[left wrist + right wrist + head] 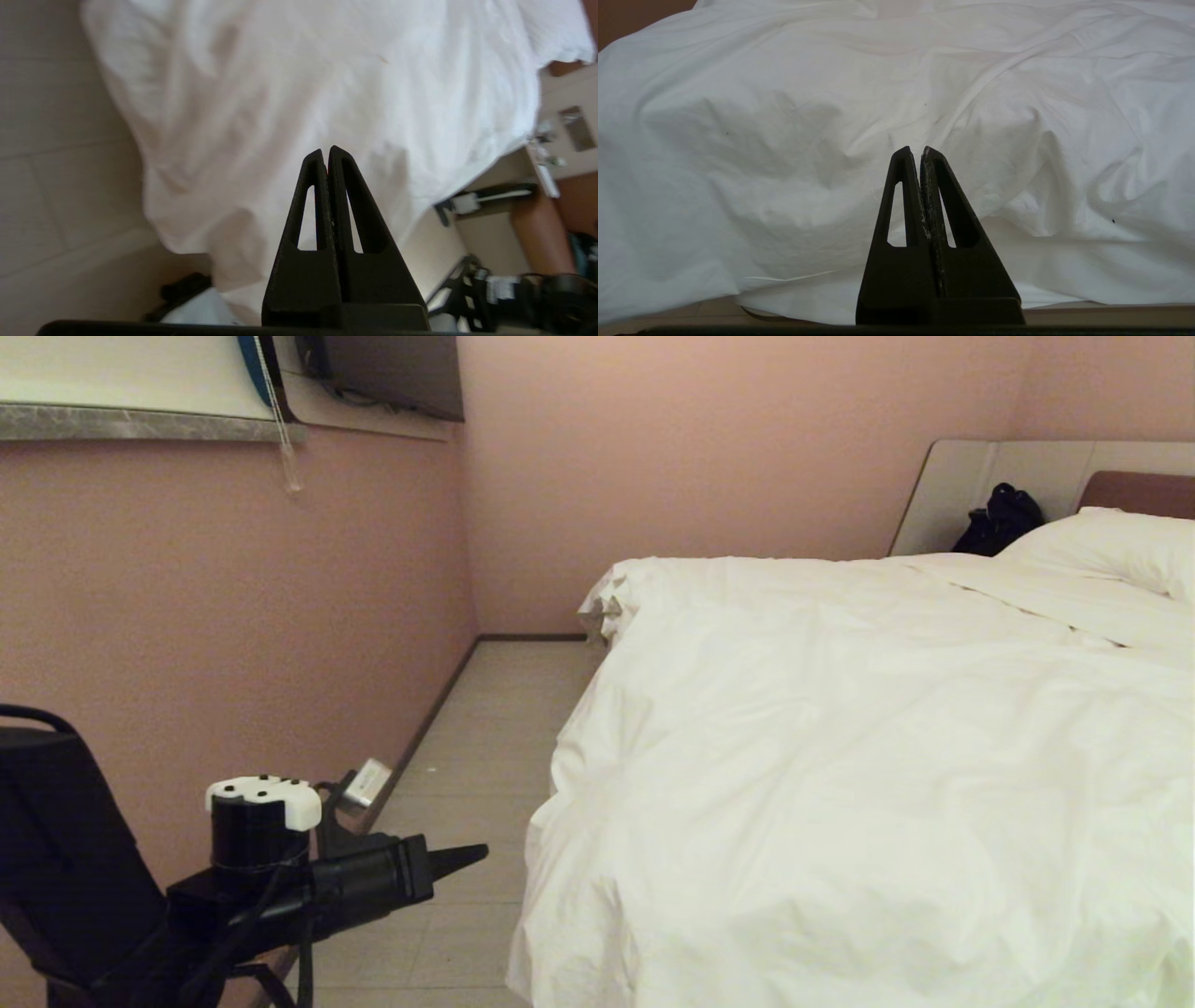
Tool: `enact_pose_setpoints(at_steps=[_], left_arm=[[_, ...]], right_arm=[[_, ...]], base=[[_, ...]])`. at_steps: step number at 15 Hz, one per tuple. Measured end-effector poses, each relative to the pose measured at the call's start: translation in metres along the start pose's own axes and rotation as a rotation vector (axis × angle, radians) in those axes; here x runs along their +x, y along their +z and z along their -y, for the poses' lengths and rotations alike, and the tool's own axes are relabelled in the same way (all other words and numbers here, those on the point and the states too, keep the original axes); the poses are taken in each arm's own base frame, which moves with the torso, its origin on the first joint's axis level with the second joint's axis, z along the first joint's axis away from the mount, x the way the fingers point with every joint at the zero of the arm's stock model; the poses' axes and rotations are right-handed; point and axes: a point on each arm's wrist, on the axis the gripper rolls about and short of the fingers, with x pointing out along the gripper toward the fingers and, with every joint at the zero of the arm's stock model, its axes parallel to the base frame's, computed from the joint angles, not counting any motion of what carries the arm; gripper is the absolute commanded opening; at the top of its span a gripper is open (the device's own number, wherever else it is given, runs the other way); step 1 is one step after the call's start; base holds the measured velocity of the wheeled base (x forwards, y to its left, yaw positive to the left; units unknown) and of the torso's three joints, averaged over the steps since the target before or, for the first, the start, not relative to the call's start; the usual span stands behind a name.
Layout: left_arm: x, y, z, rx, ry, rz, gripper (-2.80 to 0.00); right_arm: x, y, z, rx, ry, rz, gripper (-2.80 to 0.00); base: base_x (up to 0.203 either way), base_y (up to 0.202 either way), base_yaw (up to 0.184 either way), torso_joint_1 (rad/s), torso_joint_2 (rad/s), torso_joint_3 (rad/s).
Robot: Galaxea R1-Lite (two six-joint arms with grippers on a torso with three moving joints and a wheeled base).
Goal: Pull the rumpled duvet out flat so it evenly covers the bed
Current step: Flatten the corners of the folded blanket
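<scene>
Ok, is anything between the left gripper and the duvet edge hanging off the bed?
Nothing visible. The left gripper, shut and empty, sits over bare floor beside the bed, and only open floor separates it from the duvet draping over that side. The right gripper, also shut, faces the duvet directly.

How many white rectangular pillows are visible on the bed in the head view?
1: a white rectangular pillow lies at the bed's head, below the brown padded headboard at the frame's right edge. More may lie out of frame.

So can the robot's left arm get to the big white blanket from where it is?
Probably yes. The left gripper, shut and empty, hangs over bare floor beside the duvet, whose edge drapes down the bed's side. Nothing stands between them.
</scene>
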Motion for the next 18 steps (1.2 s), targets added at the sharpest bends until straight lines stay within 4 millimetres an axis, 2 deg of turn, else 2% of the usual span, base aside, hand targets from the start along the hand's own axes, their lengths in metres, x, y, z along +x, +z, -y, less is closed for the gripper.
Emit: enact_pose_setpoints(at_steps=[8, 18], left_arm=[[0.02, -0.017, 0.025, -0.014, -0.075, -0.094, -2.8], [0.062, -0.055, 0.049, 0.176, -0.105, -0.209, -2.8]], right_arm=[[0.0, -0.001, 0.0, 0.017, -0.002, 0.0, -2.8], [0.0, -0.001, 0.0, 0.016, -0.001, -0.001, -2.8]], base=[[0.0, 0.0, 0.0, 0.0, 0.0, 0.0], [0.0, 0.0, 0.0, 0.0, 0.0, 0.0]])
